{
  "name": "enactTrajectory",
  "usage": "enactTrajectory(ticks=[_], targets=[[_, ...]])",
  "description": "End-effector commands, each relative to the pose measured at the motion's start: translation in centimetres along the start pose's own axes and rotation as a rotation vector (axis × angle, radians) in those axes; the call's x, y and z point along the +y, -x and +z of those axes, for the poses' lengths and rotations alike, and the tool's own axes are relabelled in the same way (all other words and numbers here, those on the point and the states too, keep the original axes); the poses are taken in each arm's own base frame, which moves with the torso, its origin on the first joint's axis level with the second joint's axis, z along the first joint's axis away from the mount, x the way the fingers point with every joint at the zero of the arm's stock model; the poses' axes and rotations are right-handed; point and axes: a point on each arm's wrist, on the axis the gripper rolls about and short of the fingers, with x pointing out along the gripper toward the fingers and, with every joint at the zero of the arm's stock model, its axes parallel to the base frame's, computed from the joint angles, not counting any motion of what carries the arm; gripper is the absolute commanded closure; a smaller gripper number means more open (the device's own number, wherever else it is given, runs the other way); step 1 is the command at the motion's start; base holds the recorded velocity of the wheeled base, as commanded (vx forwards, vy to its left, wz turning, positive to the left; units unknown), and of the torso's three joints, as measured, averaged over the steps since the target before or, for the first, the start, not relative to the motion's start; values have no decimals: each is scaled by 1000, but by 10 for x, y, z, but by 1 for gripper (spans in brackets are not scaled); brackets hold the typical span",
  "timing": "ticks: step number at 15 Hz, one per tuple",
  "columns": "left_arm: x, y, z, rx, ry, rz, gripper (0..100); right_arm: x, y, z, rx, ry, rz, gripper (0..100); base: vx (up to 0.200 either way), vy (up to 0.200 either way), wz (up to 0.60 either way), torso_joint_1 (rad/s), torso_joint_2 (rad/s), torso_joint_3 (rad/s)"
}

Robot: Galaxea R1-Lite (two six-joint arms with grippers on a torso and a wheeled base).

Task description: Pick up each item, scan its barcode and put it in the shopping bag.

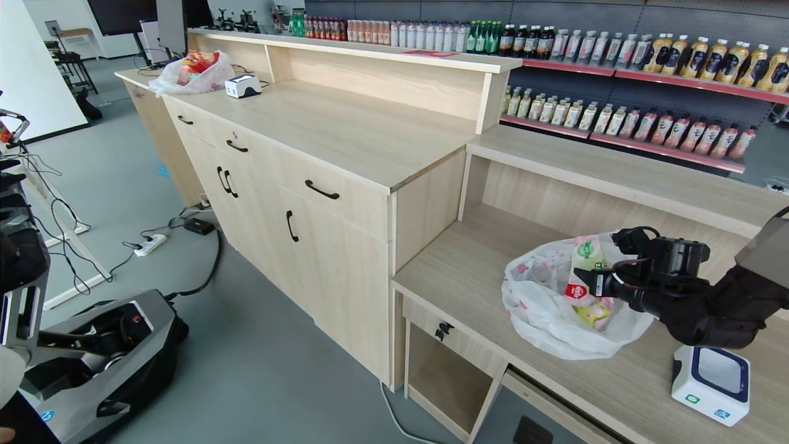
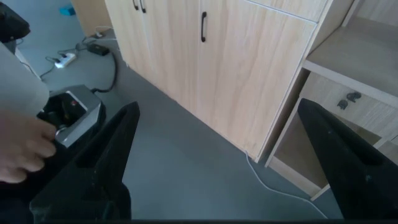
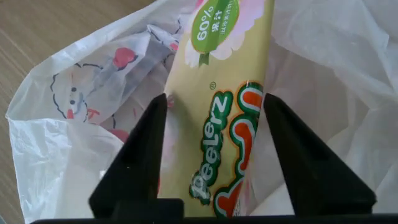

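A white plastic shopping bag (image 1: 542, 308) printed with small pictures lies open on the low wooden counter (image 1: 468, 271) at the right. My right gripper (image 1: 587, 282) hangs at the bag's mouth, opening around a long yellow-green snack packet (image 1: 584, 251). In the right wrist view the packet (image 3: 224, 124) lies loose between the two black fingers (image 3: 149, 155) of that gripper (image 3: 214, 102), with the bag (image 3: 81, 106) spread around it. A white barcode scanner (image 1: 712, 382) stands on the counter just right of the bag. My left gripper (image 2: 217, 109) hangs open over the grey floor, holding nothing.
A taller cabinet (image 1: 333, 129) with drawers and doors rises left of the low counter; another filled bag (image 1: 194, 71) and a second scanner (image 1: 242, 86) sit at its far end. Shelves of bottles (image 1: 616, 55) line the back wall. Cables and a power strip (image 1: 151, 245) lie on the floor.
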Motion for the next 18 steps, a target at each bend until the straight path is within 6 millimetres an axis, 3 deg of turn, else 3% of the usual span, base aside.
enactTrajectory(ticks=[1,3,4,8,12,15,18], targets=[[0,0,0,0,1,-1,0,-1,3,5,-13,4,-1,0,0,0,0,0,0,0],[0,0,0,0,1,1,0,7,41,59,-159,113,64,0,0,0,0,0,0,0],[0,0,0,0,1,1,0,10,66,76,-212,203,80,0,0,0,0,0,0,0],[0,0,0,0,1,1,0,-1,162,94,-330,456,83,0,0,0,-450,1,1,1],[0,0,0,0,1,1,0,-10,208,116,-428,500,-34,0,0,0,-600,1,0,5],[0,0,0,0,1,1,0,-13,228,98,-298,348,-183,0,0,0,-600,2,2,5],[0,0,0,0,1,1,0,-23,234,91,-180,273,-259,0,0,0,-600,-1,2,-1]])
